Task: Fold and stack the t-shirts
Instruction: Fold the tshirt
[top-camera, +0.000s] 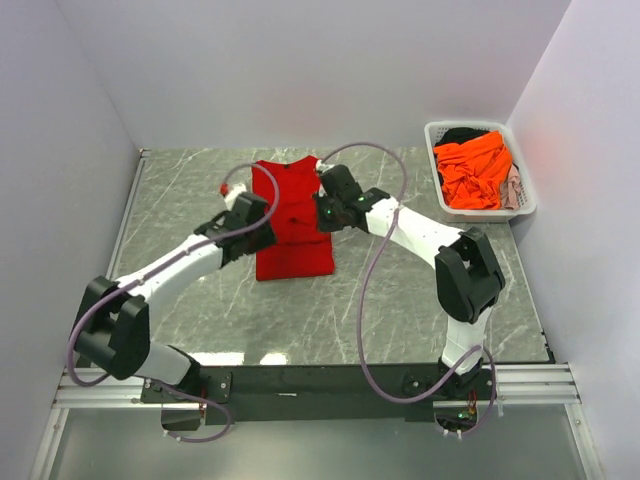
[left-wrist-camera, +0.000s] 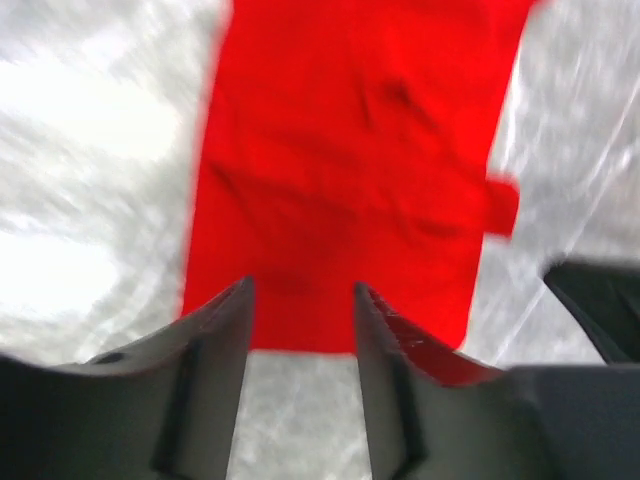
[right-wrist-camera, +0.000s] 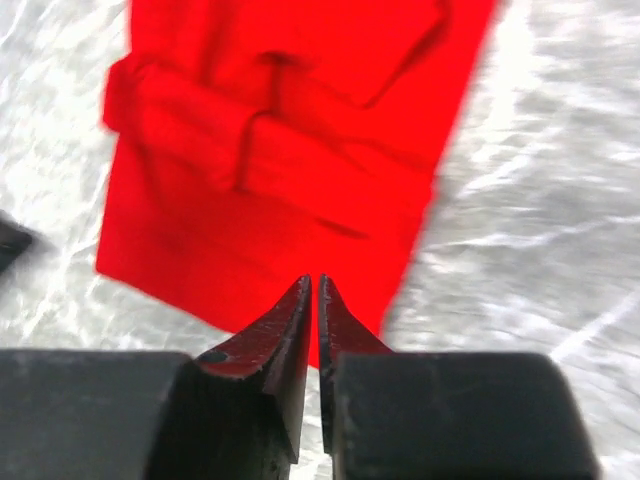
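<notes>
A bright red t-shirt (top-camera: 293, 235) lies on the marble table as a long narrow strip with its sides folded in, also seen in the left wrist view (left-wrist-camera: 350, 170) and the right wrist view (right-wrist-camera: 290, 150). My left gripper (top-camera: 258, 208) hovers at the shirt's left edge. Its jaws (left-wrist-camera: 300, 287) are open with only cloth and table showing between them. Above the shirt's right edge, my right gripper (top-camera: 329, 183) has its fingers (right-wrist-camera: 315, 280) pressed nearly together, holding nothing. An orange t-shirt (top-camera: 475, 170) lies in the basket over a dark one (top-camera: 462, 133) and a pale one (top-camera: 514, 188).
The white slotted basket (top-camera: 478, 126) stands at the table's back right corner against the wall. White walls enclose the table on the left, back and right. A black rail (top-camera: 320, 380) runs along the near edge by the arm bases.
</notes>
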